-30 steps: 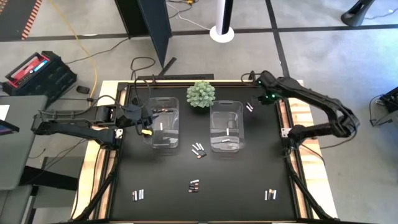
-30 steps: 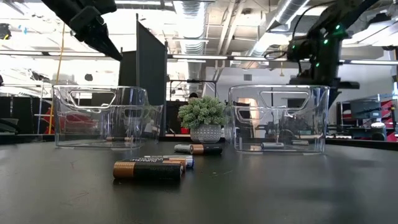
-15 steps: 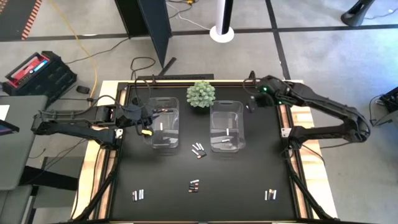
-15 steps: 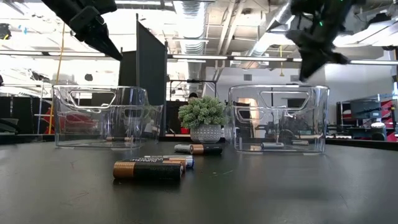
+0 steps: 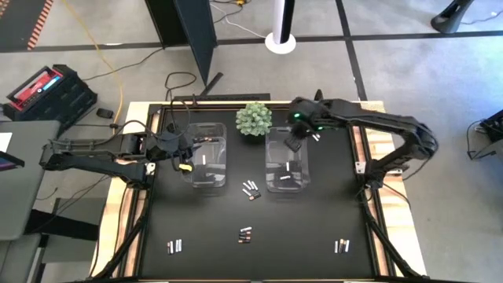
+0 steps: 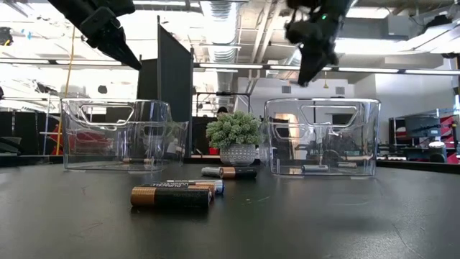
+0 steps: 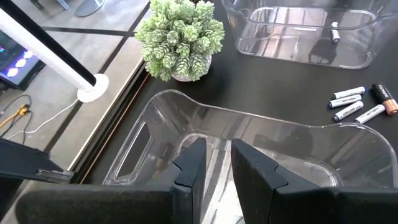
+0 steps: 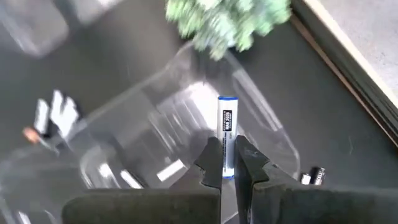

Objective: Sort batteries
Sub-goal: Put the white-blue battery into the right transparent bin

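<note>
Right wrist view: right gripper (image 8: 228,163) jaws are clamped on 1 smooth pale cylindrical battery (image 8: 226,134), long axis pointing straight out from the fingers, above the clear glossy right bin (image 5: 286,160). From 1 o'clock on the matte black bench (image 5: 314,228) it has swung toward 12. Left gripper (image 7: 216,168), jaws nearly together, stays over the left bin (image 5: 206,154).

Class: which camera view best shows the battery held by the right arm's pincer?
The right wrist view: the pale silver-white cylindrical battery stands clamped in the right pincer above the clear plastic bin. High and low views show only the arm; the left wrist view misses it.
</note>
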